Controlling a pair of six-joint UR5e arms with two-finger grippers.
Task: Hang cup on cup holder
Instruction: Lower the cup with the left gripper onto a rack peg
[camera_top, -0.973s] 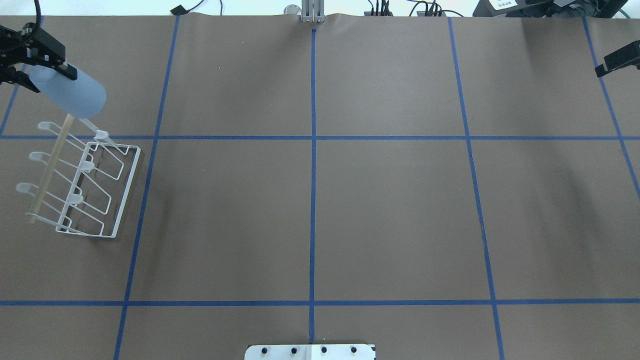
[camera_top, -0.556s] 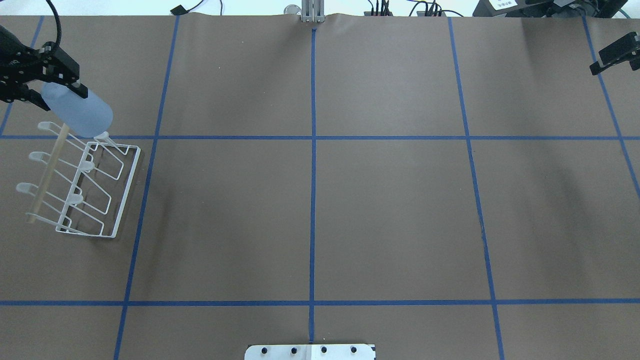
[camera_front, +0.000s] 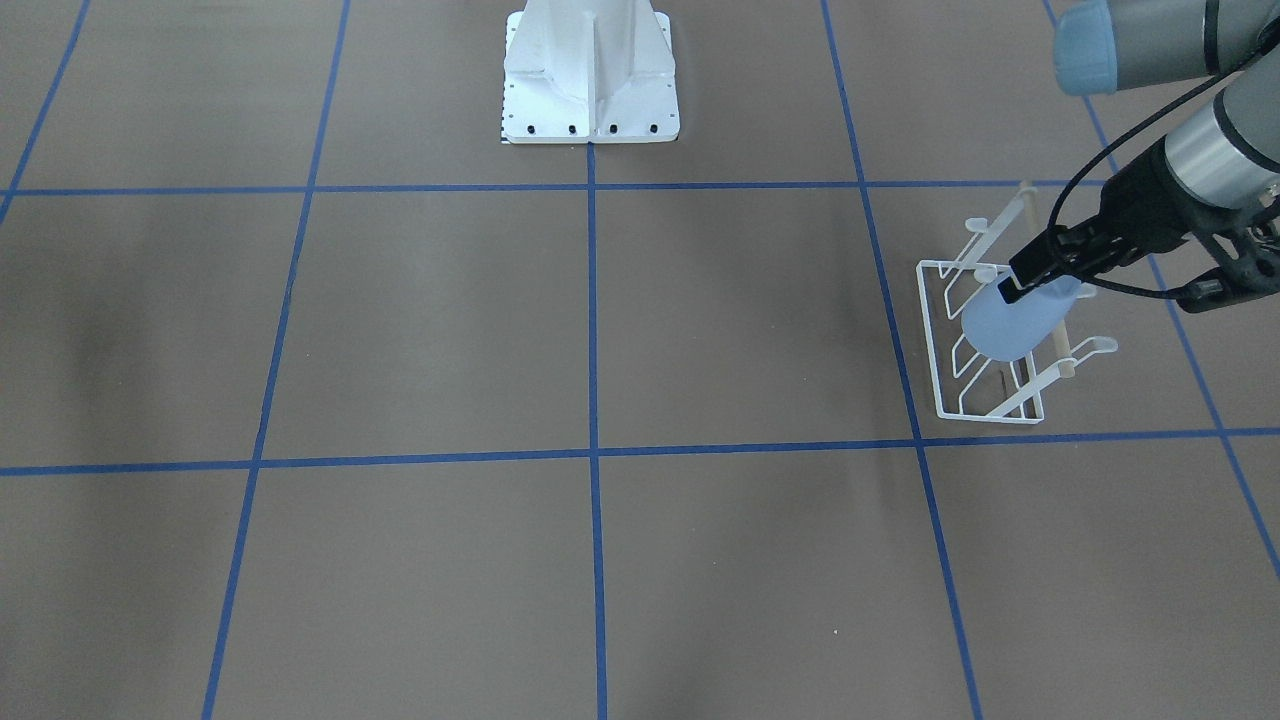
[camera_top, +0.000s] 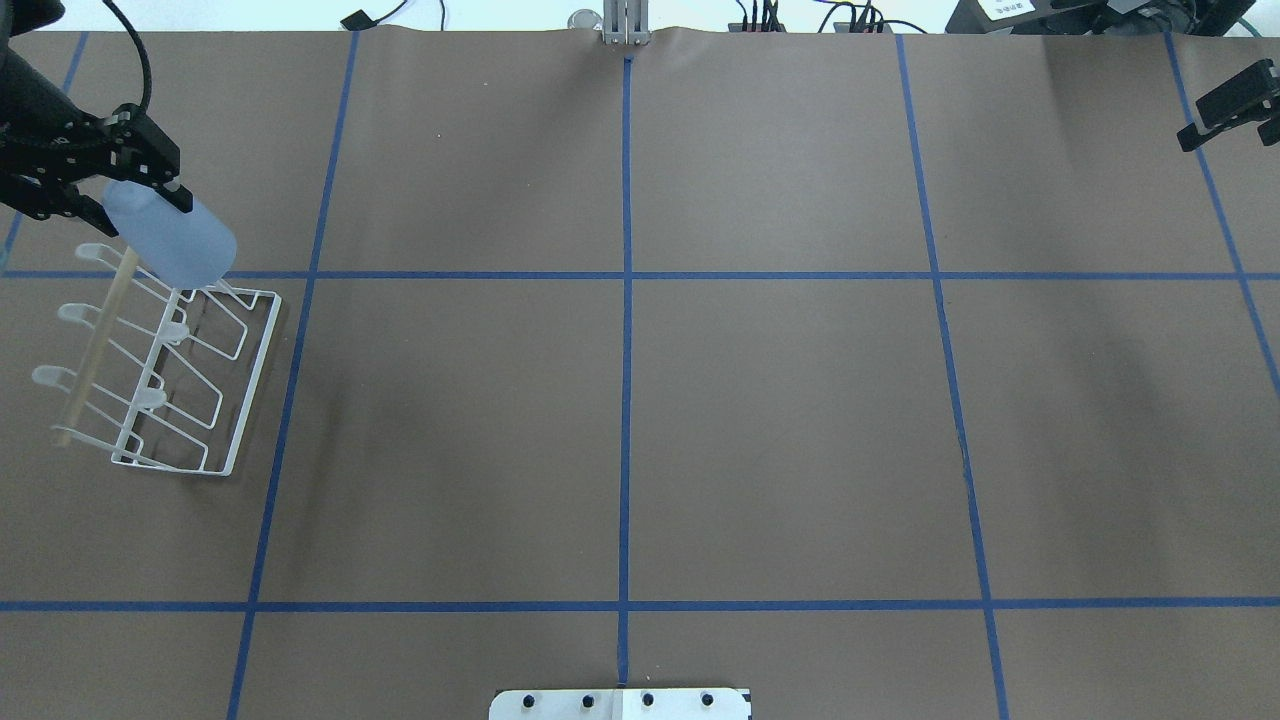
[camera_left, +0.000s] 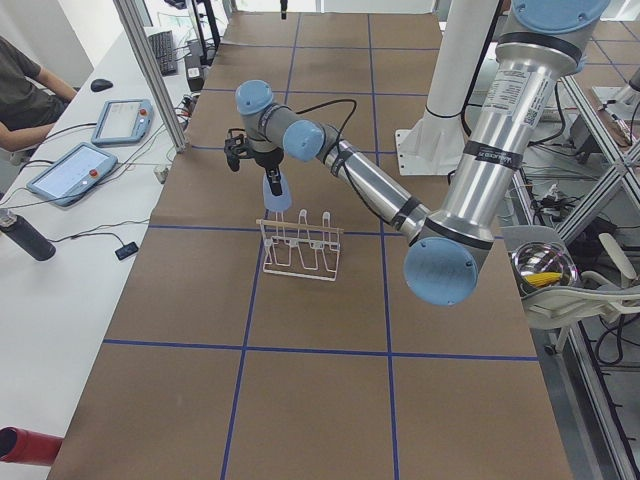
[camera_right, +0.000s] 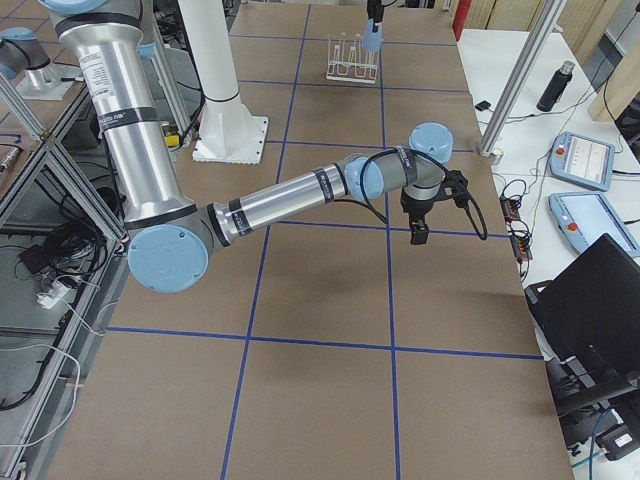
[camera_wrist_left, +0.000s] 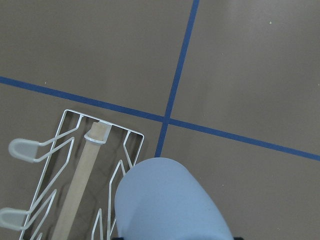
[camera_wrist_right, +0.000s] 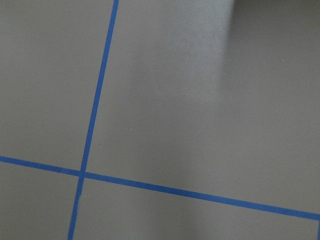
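Nearest the robot, at the worktop (camera_top: 620, 440) edge, the white pedestal (camera_top: 620, 703) sits centre; no part in the task.

Further out on the left, the cup holder (camera_top: 96, 348) stands on its wire base, wooden rod (camera_wrist_left: 82, 175) along the top, running near-to-far at a slight angle. Pegs slant up and out on both sides so a cup can drop mouth-down over one. The near and middle ones, e.g. the middle right peg (camera_top: 175, 330), carry nothing.

At the holder's far end the cup (camera_top: 170, 235) hangs tilted, low over the far right-side peg, hiding its tip in the overhead view. Can't tell if the peg is inside yet or if the rim touches wire. L jaws pinch the cup at its narrow end, so the wide end, prob. the mouth, leads down toward the peg; the tilt looks matched to the peg's slant. L arm (camera_left: 360, 180) reaches across from the robot side. Judged: final lowering, cup not yet hung.

Far right, R arm (camera_right: 300, 195) is parked well apart from the holder, prob. to keep out of the way. R jaws: spread wide open; that wrist cam shows only worktop and blue tape (camera_wrist_right: 95, 100).
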